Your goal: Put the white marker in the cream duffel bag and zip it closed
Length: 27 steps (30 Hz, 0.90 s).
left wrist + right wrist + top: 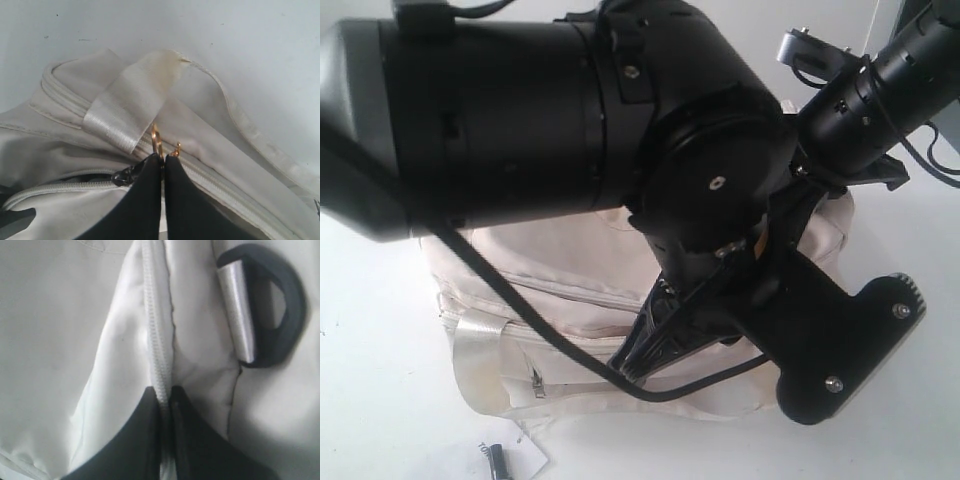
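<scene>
The cream duffel bag [560,265] lies on the white table, mostly hidden in the exterior view by a big black arm. In the left wrist view my left gripper [163,159] is shut on the gold zip pull [156,140], beside a dark slider [122,176] on the bag's [60,145] zip line, just below a shiny strap handle [127,107]. In the right wrist view my right gripper [165,392] is shut on the raised zip seam [156,330] of the bag, close to a black plastic ring [287,315]. The white marker shows in no view.
A white printed paper tag [525,458] lies on the table in front of the bag. The bag's small zip pocket [536,382] faces the front, next to a pale strap [480,350]. A black cable [510,300] hangs across the bag. The right arm [880,90] comes in from the upper right.
</scene>
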Available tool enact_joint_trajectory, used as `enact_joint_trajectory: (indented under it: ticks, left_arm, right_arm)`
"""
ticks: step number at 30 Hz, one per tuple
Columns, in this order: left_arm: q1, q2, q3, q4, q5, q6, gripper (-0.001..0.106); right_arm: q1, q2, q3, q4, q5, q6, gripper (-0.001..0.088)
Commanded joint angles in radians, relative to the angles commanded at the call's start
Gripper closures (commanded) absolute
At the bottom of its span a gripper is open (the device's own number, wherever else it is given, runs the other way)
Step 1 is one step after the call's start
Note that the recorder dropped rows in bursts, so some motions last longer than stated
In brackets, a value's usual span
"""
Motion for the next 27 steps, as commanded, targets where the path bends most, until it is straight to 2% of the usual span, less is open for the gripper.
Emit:
enact_joint_trajectory:
  ticks: [8, 14, 25, 27]
  left_arm:
    - [0.000, 0.000, 0.000, 0.000, 0.015, 0.000, 0.105]
    - [0.000, 0.000, 0.000, 0.000, 0.115, -0.003, 0.105]
    - [0.000, 0.000, 0.000, 0.000, 0.206, -0.114, 0.105]
    - [0.000, 0.000, 0.000, 0.000, 0.208, -0.166, 0.105]
  right_arm:
    - [0.000, -0.060, 0.000, -0.005, -0.047, -0.067, 0.0868]
    - [-0.002, -0.077, 0.000, -0.027, -0.053, -0.067, 0.0868]
    - [-0.002, -0.077, 0.000, -0.027, -0.051, -0.067, 0.0868]
    - [-0.002, -0.077, 0.000, -0.027, -0.051, -0.067, 0.0868]
